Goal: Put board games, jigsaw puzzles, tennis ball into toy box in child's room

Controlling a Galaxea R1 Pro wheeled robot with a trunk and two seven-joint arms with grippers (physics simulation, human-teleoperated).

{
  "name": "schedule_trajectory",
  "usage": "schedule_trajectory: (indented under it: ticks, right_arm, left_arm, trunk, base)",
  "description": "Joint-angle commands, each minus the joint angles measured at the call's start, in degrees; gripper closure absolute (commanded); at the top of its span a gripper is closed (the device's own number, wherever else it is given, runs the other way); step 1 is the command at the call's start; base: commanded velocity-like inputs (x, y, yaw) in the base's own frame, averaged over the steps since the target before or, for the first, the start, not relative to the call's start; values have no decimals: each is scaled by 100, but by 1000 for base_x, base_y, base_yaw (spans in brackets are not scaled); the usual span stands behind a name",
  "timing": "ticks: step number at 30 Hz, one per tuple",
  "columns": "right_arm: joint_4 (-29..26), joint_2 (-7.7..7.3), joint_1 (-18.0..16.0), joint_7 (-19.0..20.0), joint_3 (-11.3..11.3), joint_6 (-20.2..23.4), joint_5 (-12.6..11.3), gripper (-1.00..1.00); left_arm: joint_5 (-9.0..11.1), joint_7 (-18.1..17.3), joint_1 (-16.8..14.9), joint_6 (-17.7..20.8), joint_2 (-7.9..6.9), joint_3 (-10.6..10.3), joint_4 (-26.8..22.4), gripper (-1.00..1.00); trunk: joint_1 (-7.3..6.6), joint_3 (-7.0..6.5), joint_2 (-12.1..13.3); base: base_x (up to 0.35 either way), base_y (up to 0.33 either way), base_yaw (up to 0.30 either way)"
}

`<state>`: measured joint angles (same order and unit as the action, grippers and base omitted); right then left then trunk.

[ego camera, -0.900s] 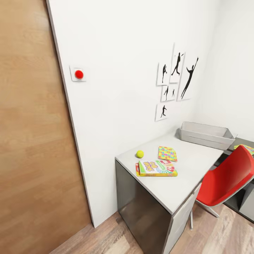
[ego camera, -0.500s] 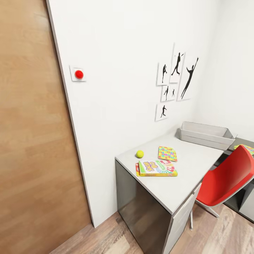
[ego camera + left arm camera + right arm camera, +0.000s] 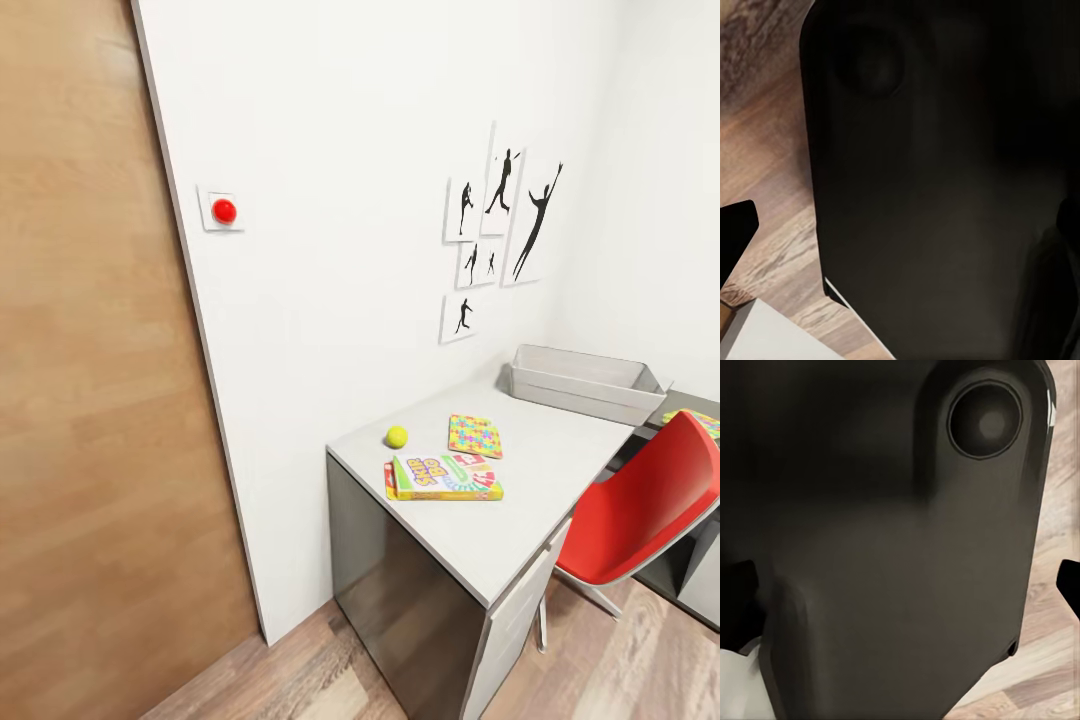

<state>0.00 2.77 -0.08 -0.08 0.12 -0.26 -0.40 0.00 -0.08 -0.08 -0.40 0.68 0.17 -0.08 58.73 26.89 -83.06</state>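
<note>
On the grey desk by the white wall lie a yellow-green tennis ball, a flat multicoloured jigsaw puzzle and a colourful board game box. The grey toy box stands open at the desk's far end. A second colourful flat piece peeks out behind the chair. My left gripper and right gripper hang low by my dark body over wooden floor, fingertips far apart at the picture's edges, holding nothing.
A red chair is pushed against the desk's right side. A wooden door stands at the left, with a red wall button beside it. Wooden floor lies in front of the desk.
</note>
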Motion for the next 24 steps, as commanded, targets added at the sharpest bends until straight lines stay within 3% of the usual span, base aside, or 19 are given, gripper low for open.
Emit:
schedule_trajectory:
  ticks: [1,8,24]
  right_arm:
    - [0,-3,-1,-1,2,0,3,-100]
    - [1,-8,-1,-9,-2,35,-18,-100]
    - [0,-7,-1,-10,-10,17,-31,-100]
  left_arm:
    - [0,-1,-1,-4,-1,0,-1,-100]
    - [12,-1,-1,-10,0,33,1,-100]
    - [-9,-1,-1,-48,38,18,17,-100]
  trunk:
    - [0,4,-2]
    - [0,4,-2]
    - [-44,-32,78]
  base:
    - [0,0,0]
    - [0,0,-122]
    - [0,0,-269]
